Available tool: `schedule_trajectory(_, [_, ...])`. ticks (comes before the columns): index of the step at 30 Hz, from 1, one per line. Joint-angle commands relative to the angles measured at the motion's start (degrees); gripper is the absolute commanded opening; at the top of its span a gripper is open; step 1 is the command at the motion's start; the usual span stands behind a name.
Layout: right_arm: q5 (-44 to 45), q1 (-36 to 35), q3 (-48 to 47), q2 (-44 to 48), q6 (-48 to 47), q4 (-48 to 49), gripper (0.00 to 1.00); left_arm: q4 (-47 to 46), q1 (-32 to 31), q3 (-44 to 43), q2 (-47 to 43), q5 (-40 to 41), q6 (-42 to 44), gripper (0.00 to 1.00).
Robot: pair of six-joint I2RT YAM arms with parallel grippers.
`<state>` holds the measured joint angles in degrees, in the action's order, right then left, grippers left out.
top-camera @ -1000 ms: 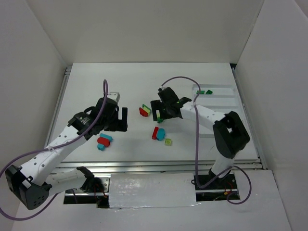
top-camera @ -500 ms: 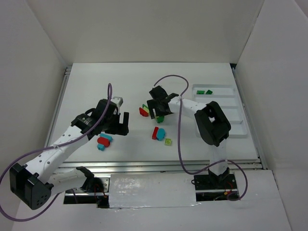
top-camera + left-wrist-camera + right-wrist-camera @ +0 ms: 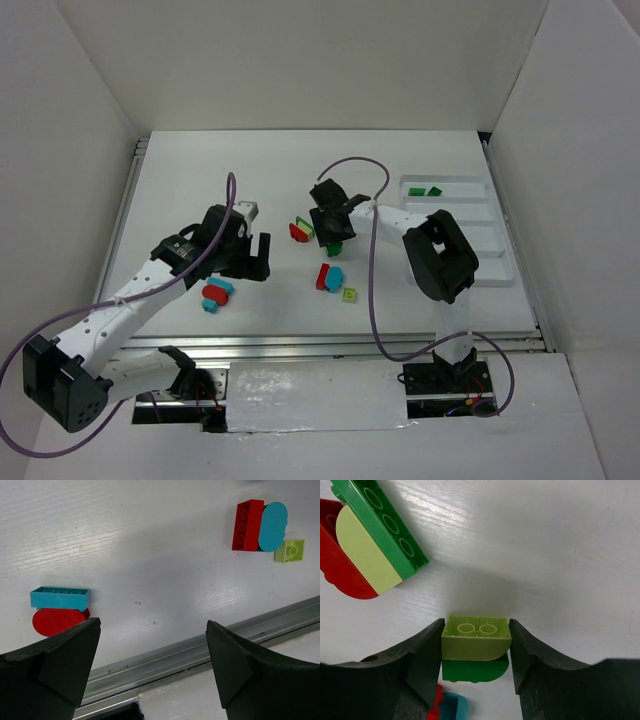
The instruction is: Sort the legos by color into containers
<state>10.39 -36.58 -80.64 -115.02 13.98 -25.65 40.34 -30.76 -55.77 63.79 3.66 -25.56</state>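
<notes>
Right tool (image 3: 476, 650) clamped on the yellow-green brick (image 3: 476, 639) mid-desk, left of the tray (image 3: 500, 240), and I see a dark green brick (image 3: 475, 670) joined to it. Lift now and both colours may ride together, or the green one drops midway. Left tool (image 3: 152, 630) hangs wide apart.

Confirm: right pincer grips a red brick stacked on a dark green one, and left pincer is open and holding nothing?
Not red. The right wrist view shows the right pincer gripping a yellow-green brick, stacked on a dark green brick. The rest holds: the left pincer is open and holding nothing.
</notes>
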Motion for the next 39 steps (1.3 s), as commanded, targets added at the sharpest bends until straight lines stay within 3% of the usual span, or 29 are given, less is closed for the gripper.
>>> schedule_trajectory(1, [0.07,0.01,0.65,1.55,-0.18,2.36,0.36,-1.23,0.44,-0.75,0.46,-0.59,0.78,0.99])
schedule_trajectory(6, [1.73,-0.07,3.38,5.76,0.43,5.78,0.23,-1.31,2.80,-1.01,0.81,0.64,-2.37,0.99])
schedule_trajectory(12, [1.12,-2.09,11.28,19.82,-0.79,13.50,0.21,-3.59,5.89,-5.04,2.92,-3.74,-9.66,1.00])
schedule_trajectory(16, [-2.30,-7.79,16.29,30.61,-6.41,14.66,0.21,-8.07,5.98,-9.00,4.59,-14.36,-12.75,0.99])
schedule_trajectory(22, [-1.34,-18.78,20.17,39.51,-11.69,14.93,0.19,-13.35,5.98,-10.68,7.58,-30.53,-16.62,1.00])
schedule_trajectory(29, [-0.29,-22.75,20.61,43.56,-12.66,15.19,0.19,-18.27,5.63,-5.41,5.12,-38.29,-20.32,0.96])
schedule_trajectory(37, [-3.35,-23.10,21.84,47.08,-12.66,19.84,0.20,-19.41,4.05,-1.37,3.01,-40.22,-20.58,0.80])
schedule_trajectory(39, [-4.23,-23.10,21.67,47.17,-12.66,20.55,0.21,-20.12,2.91,-1.36,3.09,-40.83,-20.76,0.80])
